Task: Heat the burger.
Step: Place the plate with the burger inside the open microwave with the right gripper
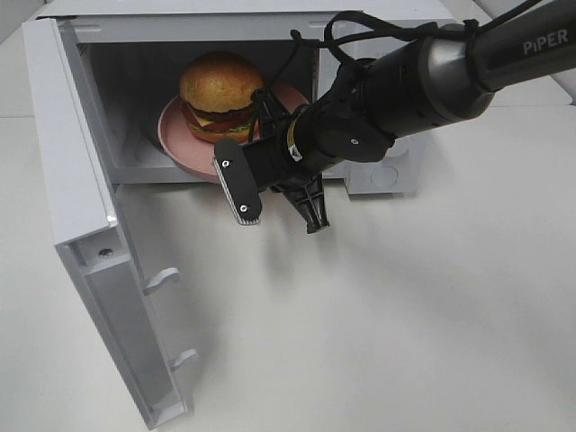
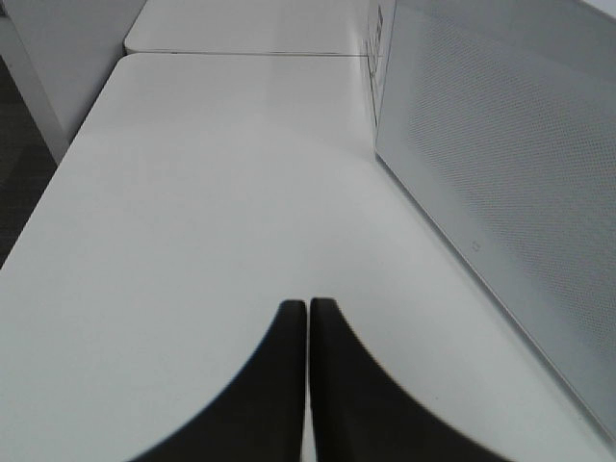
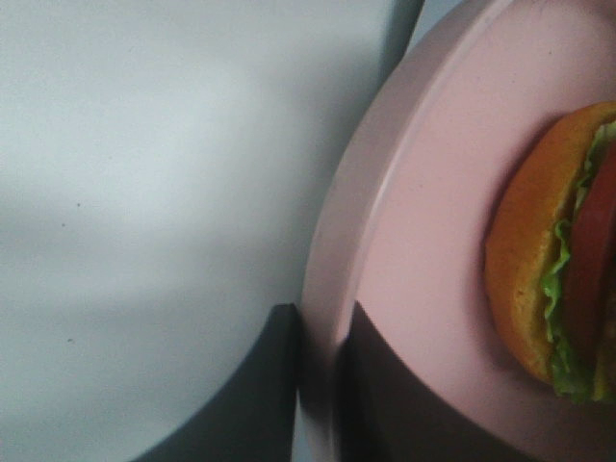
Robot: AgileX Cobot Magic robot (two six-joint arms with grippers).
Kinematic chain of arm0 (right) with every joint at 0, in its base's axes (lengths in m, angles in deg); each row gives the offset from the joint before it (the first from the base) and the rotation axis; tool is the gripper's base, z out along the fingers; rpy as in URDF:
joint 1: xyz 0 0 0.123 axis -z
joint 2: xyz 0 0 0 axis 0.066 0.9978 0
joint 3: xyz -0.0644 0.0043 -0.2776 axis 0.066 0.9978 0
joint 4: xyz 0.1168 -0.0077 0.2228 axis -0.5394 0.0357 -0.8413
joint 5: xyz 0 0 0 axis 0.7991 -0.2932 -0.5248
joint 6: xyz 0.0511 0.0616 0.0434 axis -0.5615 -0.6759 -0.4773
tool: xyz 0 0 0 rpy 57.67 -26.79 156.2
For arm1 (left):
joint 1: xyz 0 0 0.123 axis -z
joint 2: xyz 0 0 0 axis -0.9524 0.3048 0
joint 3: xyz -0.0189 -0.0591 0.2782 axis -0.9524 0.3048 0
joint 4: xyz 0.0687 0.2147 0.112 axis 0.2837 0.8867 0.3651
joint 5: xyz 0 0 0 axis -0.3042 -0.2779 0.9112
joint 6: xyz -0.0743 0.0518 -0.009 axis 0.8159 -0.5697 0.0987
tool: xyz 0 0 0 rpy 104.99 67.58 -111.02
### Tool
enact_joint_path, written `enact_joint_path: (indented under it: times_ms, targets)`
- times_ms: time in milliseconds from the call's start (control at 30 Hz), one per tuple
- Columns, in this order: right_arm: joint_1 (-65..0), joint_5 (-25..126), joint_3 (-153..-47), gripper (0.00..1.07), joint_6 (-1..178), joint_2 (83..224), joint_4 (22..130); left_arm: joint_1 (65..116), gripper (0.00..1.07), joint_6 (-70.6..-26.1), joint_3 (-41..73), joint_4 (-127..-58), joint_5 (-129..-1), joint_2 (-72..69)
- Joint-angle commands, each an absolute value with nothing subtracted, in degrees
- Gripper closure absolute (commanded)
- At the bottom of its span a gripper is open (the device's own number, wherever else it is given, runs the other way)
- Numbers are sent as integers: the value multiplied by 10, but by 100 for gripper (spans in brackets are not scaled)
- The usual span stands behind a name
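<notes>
White counter [image 1: 423, 315], microwave [image 1: 378, 175] door open. Burger [image 1: 220, 90] on pink plate [image 1: 175, 135] at cavity front. Right claw [image 3: 322, 313] pinches plate rim; left claw [image 2: 308, 322] closed, idle. We'd push plate level, slowly, fully inside, so door clears.

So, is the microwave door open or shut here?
Open: the door stands wide, leaving the burger on its pink plate visible inside the microwave.

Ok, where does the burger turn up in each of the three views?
Exterior high: burger upper centre-left, on the pink plate inside the open microwave.
Left wrist: not in it; only tabletop and a perforated white panel.
Right wrist: at the right edge, seen side-on.
Shared landmark: the pink plate under it.
</notes>
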State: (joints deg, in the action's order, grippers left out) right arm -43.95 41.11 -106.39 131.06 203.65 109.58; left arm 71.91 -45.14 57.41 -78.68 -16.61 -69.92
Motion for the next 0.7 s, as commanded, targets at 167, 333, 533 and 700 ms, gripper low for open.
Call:
enact_joint_path:
  times_ms: [167, 333, 533, 700]
  targets:
    - [-435, 411, -1075, 107, 1412, 2027, 994, 717, 106, -451, 576, -787, -171, -709]
    - [-435, 389, -1075, 107, 1490, 2027, 907, 717, 106, -451, 576, -787, -171, -709]
    - [-435, 373, -1080, 107, 1614, 2028, 772, 717, 106, -451, 576, -787, -171, -709]
    - [-435, 365, -1107, 107, 1615, 2029, 761, 717, 106, -451, 576, -787, -171, -709]
